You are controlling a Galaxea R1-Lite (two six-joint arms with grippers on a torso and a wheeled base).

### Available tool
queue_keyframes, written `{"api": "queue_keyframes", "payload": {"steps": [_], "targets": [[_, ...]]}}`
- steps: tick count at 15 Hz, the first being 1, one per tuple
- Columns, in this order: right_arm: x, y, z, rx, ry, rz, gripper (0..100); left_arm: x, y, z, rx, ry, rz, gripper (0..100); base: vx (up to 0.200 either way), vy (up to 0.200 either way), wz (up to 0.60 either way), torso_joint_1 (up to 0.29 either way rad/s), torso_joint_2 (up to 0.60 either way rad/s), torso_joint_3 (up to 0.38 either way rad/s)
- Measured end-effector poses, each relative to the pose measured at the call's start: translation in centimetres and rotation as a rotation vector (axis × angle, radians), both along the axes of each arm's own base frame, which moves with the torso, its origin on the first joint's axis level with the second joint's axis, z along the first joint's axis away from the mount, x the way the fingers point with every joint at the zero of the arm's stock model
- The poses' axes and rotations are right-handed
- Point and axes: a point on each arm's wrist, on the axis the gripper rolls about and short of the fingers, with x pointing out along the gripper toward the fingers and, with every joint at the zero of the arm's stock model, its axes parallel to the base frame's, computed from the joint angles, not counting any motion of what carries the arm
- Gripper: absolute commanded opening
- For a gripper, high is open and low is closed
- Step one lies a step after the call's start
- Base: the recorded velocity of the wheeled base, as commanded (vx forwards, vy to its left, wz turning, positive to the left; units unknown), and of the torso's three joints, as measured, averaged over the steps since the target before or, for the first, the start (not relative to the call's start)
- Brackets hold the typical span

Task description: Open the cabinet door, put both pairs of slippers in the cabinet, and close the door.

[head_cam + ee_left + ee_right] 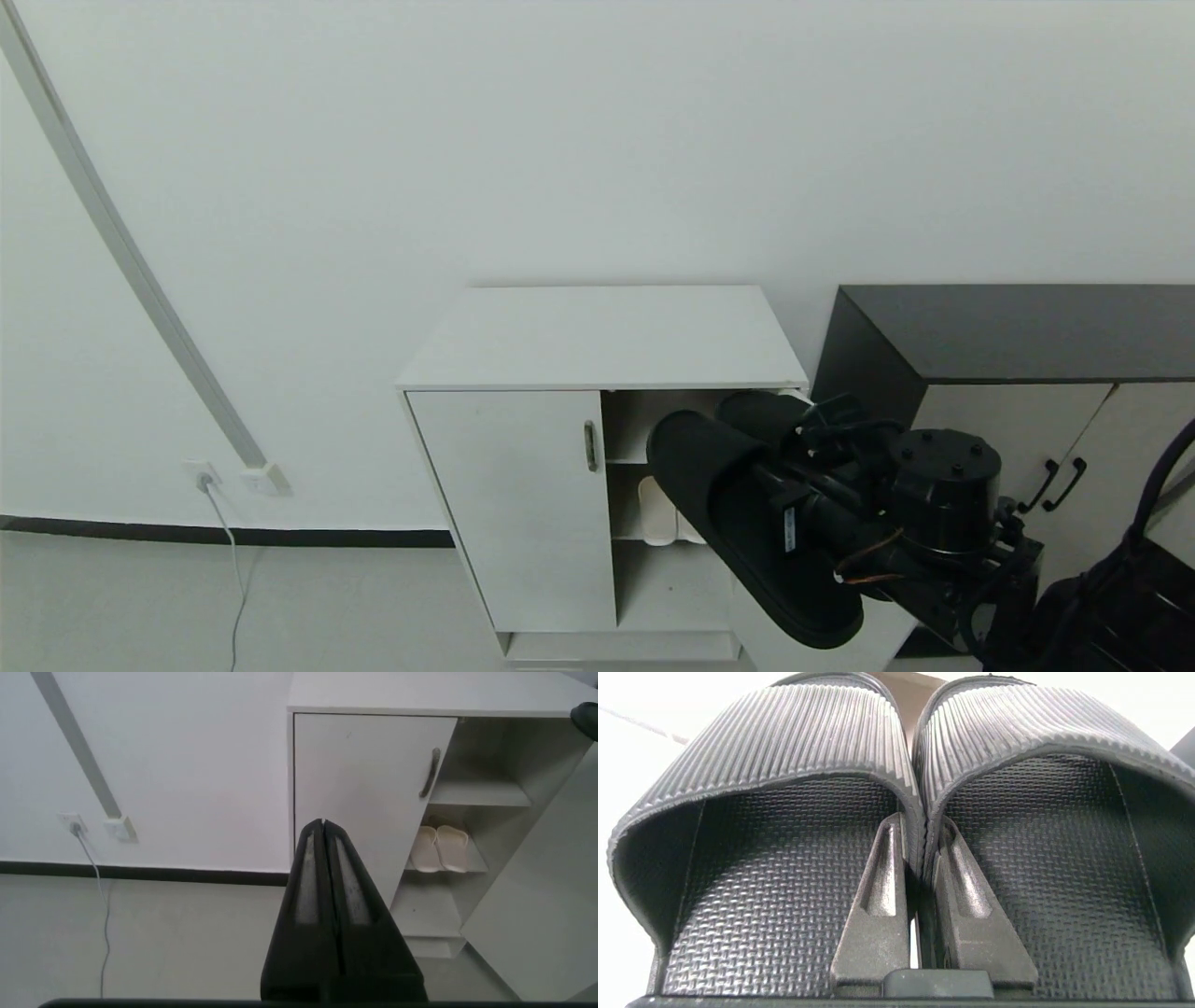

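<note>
White wall (597, 140) backs open cabinet (509, 504), white slippers (441, 847) inside; right tool (920, 849) grips black slippers (785, 784); left tool (322, 829) closed.

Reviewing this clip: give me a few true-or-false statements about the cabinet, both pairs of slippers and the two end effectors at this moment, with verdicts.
1. The right end effector holds the black slippers. True.
2. The white slippers lie on the floor. False: they sit on the middle shelf inside the white cabinet.
3. The cabinet's left door is shut. True.
4. The left end effector grips a slipper. False: it is shut and empty.
5. The black slippers rest on a shelf. False: they are held in the air before the cabinet's open side.
</note>
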Motion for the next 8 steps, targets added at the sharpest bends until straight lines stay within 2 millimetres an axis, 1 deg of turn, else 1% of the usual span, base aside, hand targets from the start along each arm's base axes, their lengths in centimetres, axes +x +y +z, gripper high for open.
{"api": "queue_keyframes", "payload": {"steps": [5, 8], "targets": [[-0.42, 0.40, -0.18, -0.005, 0.006, 0.019, 0, 0.00, 0.00, 0.00, 0.000, 0.000, 0.000, 0, 0.000, 0.000, 0.00, -0.173, 0.39, 0.221], [-0.65, 0.63, -0.24, -0.005, 0.009, 0.027, 0, 0.00, 0.00, 0.00, 0.000, 0.000, 0.000, 0, 0.000, 0.000, 0.00, -0.216, 0.53, 0.305]]}}
